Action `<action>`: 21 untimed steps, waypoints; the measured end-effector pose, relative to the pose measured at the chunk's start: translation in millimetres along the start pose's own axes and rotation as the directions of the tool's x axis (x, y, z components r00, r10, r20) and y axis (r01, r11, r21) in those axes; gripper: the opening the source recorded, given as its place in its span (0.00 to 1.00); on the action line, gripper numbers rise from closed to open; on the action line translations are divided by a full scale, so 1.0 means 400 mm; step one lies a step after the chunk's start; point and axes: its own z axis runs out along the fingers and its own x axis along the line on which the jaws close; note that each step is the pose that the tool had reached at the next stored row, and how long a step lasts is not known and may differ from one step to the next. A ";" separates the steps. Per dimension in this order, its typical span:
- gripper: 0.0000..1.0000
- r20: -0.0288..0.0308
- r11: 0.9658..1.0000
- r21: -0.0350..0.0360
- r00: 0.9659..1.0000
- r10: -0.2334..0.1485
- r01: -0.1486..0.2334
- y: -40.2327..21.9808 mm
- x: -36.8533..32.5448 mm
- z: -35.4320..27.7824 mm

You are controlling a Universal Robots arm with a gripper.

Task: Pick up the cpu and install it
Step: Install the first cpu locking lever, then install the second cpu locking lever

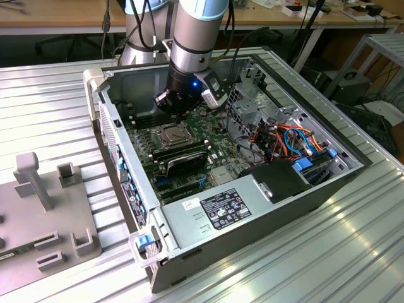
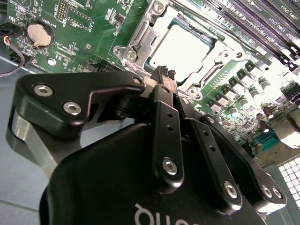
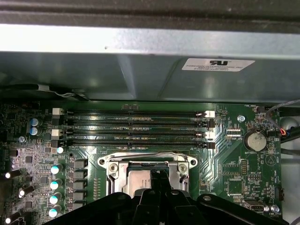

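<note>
Hovering with gripper (image 2: 164, 75) fingers pressed together, empty, just beside the chip (image 2: 187, 49) already lying in its socket (image 1: 172, 134) mid-frame; judging seating done, retreat needing a straight lift.

Bright light from above shines on the ribbed metal tabletop (image 1: 353, 240) in the exterior view. In the second wrist view, the cpu (image 2: 186, 48) glares almost white, and the near black gripper (image 2: 164, 77) looks sharp. The first wrist view is dim and shadowy.
</note>
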 end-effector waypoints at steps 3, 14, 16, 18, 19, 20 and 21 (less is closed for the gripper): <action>0.11 0.000 1.000 0.000 1.000 0.000 0.000 -0.002 0.000 0.000; 0.11 0.000 1.000 0.000 1.000 0.000 0.000 -0.009 0.000 -0.001; 0.11 0.000 1.000 0.000 1.000 0.000 0.000 -0.017 0.000 -0.002; 0.11 0.000 1.000 0.000 1.000 0.000 0.000 -0.017 0.000 -0.002; 0.11 0.000 1.000 0.000 1.000 0.000 0.000 -0.017 0.000 -0.002; 0.11 0.000 1.000 0.000 1.000 0.000 0.000 -0.017 0.000 -0.002; 0.11 0.000 1.000 0.000 1.000 0.000 0.000 -0.017 0.000 -0.002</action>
